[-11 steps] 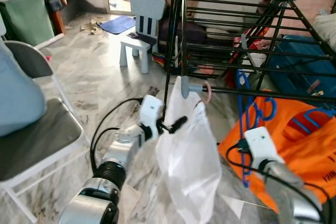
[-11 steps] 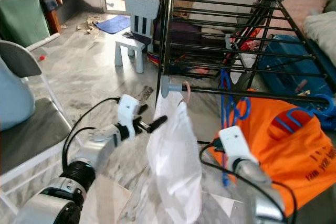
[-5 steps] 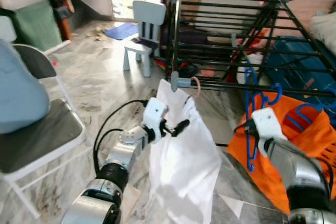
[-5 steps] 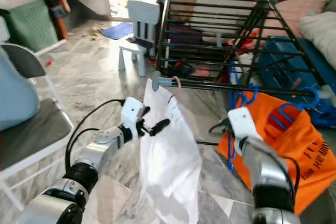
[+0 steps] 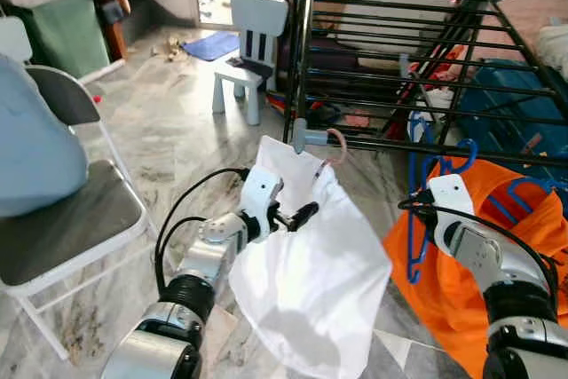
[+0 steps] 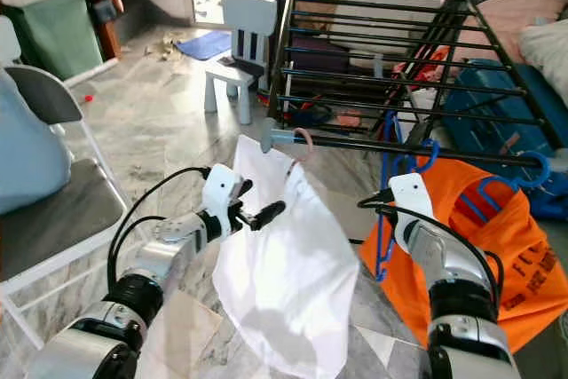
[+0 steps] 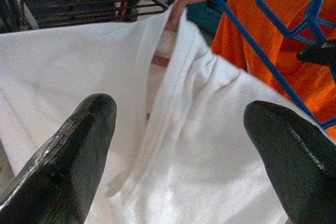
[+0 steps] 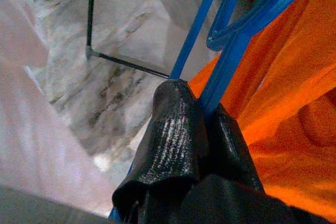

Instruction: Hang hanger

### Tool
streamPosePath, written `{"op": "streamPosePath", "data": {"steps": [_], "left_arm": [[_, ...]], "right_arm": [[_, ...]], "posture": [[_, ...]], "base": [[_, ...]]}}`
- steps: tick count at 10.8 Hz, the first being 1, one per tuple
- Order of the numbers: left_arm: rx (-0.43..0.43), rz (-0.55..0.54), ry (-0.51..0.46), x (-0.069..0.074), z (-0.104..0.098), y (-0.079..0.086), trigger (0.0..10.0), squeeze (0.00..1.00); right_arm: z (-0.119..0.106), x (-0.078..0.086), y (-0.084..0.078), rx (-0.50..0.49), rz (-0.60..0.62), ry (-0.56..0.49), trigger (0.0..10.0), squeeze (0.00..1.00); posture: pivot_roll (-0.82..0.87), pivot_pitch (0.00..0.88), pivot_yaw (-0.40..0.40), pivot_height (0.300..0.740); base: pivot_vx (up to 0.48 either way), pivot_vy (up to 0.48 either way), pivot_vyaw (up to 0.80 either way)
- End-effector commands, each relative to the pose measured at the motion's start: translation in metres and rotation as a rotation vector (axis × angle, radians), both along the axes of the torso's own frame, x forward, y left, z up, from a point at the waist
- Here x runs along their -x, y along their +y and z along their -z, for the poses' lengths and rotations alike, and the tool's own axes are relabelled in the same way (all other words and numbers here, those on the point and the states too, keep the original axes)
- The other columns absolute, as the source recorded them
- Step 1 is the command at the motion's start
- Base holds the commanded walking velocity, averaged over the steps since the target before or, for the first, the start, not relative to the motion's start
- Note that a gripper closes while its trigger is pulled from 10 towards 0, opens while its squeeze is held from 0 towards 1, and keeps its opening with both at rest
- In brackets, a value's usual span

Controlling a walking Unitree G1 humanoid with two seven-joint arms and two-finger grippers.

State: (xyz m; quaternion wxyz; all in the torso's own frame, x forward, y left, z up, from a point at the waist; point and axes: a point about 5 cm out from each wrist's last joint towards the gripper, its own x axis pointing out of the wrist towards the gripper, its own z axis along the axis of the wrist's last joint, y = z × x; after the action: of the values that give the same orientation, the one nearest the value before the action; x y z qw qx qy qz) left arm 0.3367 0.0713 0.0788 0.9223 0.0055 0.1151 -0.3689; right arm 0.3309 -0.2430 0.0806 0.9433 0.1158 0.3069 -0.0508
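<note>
Marble floor point(image 5: 169, 139) spreads under a black drying rack point(image 5: 399, 33) at the far right, with a folding chair point(image 5: 71, 219) near left and a small child's chair point(image 5: 251, 37) beyond. A white garment point(image 5: 311, 281) on a pink hanger point(image 5: 338, 144) hangs off the rack's near corner; the left gripper point(image 7: 178, 129) reaches toward it, fingers spread, a fold of its fabric between them. The right gripper point(image 8: 202, 129) is clamped on a blue hanger point(image 6: 395, 210) beside an orange cloth point(image 6: 497, 255). Judging by this, the blue hanger is mid-carry; next it must rise and hook over a rail.
</note>
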Motion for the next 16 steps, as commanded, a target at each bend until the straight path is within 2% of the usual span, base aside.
{"op": "streamPosePath", "data": {"steps": [1, 5, 7, 9, 12, 14, 15, 16], "left_arm": [[-0.001, 0.009, -0.009, 0.0, -0.002, 0.0, 10.0, 0.0], [-0.029, -0.01, -0.01, 0.001, 0.001, 0.01, 10.0, 0.0], [-0.06, -0.033, -0.012, 0.002, 0.002, 0.026, 10.0, 0.0], [-0.076, -0.033, -0.009, 0.003, 0.003, 0.031, 10.0, 0.0], [-0.091, -0.015, -0.005, 0.003, 0.0, 0.029, 10.0, 0.0], [-0.1, -0.008, -0.001, 0.004, 0.001, 0.029, 10.0, 0.0], [-0.107, -0.006, 0.002, 0.004, 0.002, 0.028, 10.0, 0.0], [-0.108, -0.004, 0.002, 0.004, 0.001, 0.027, 10.0, 0.0]], "right_arm": [[-0.008, -0.004, -0.008, -0.007, 0.013, -0.016, 10.0, 0.0], [-0.012, -0.016, -0.003, -0.049, -0.017, -0.016, 10.0, 0.0], [-0.009, -0.021, -0.004, -0.041, -0.017, 0.0, 10.0, 0.0], [0.008, -0.012, -0.006, -0.04, -0.006, 0.055, 10.0, 0.0], [0.037, 0.012, -0.017, -0.037, 0.025, 0.137, 10.0, 0.0], [0.044, 0.019, -0.018, -0.042, 0.028, 0.153, 10.0, 0.0], [0.046, 0.02, -0.02, -0.032, 0.024, 0.145, 10.0, 1.0], [0.044, 0.02, -0.025, 0.079, -0.016, 0.127, 10.0, 1.0]], "posture": [[0.06, 0.0, -0.115, 0.74], [0.11, 0.0, -0.142, 0.74], [0.15, 0.0, -0.147, 0.74], [0.16, 0.0, -0.143, 0.74], [0.16, 0.0, -0.128, 0.74], [0.16, 0.0, -0.123, 0.74], [0.16, 0.0, -0.122, 0.74], [0.16, 0.0, -0.119, 0.74]], "base": [[0.0, 0.0, 0.0], [0.0, 0.0, 0.0], [0.0, 0.0, 0.0], [0.0, 0.0, 0.0], [0.0, 0.0, 0.0], [0.0, 0.0, 0.0], [0.0, 0.0, 0.0], [0.0, 0.0, 0.0]]}}
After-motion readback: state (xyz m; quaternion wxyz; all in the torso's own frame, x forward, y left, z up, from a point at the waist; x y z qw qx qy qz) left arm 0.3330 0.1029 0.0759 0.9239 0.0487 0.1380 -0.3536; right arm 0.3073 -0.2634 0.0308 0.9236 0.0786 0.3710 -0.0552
